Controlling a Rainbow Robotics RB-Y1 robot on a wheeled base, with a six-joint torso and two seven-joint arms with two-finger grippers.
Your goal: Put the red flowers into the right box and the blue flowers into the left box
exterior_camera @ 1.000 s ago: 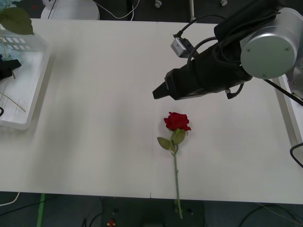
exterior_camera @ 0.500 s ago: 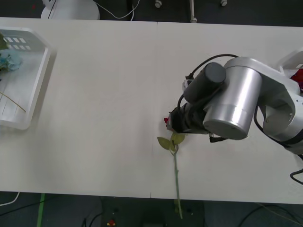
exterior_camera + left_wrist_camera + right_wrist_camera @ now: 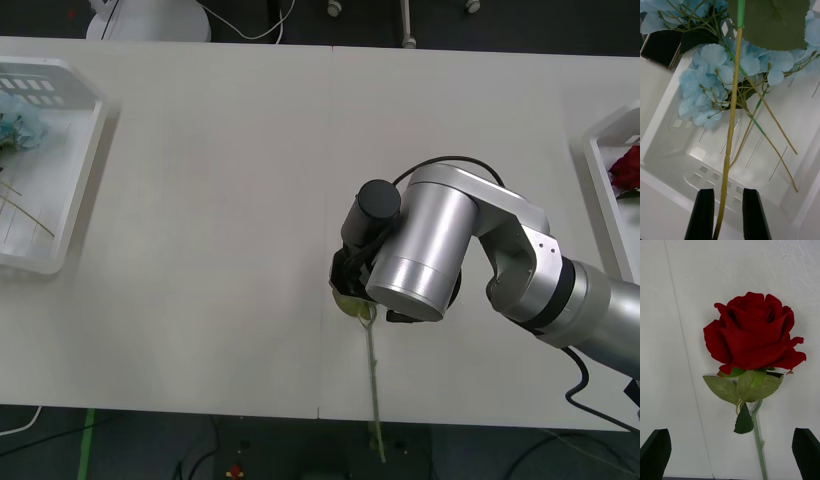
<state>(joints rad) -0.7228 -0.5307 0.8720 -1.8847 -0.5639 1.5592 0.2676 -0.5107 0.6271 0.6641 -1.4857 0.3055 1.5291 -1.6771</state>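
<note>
Our right end effector (image 3: 730, 453) hangs over the one red rose (image 3: 752, 333) left on the worktop (image 3: 200, 200), fingers (image 3: 655, 452) spread wide at either side of the stem. From the wrist camera the bloom and its leaves lie flat and free, with the stem running down between the fingers, so we judge the arm is lined up to close just below the leaves. In the front view the arm covers the bloom; the stem (image 3: 374, 380) trails toward the near edge of the worktop and its tip pokes past it.

The right box (image 3: 612, 200) sits at the far right edge with a red bloom already inside. The worktop between it and the rose is bare, so the carry has plenty of room.

Our left end effector (image 3: 728, 212) is above the left box (image 3: 85, 160), its two fingers (image 3: 703, 213) close together with a pale stem (image 3: 732, 123) running between them. They are opening, not pinching it. Blue flowers (image 3: 715, 78) lie heaped in that box. Its slotted walls could catch stems on release.
</note>
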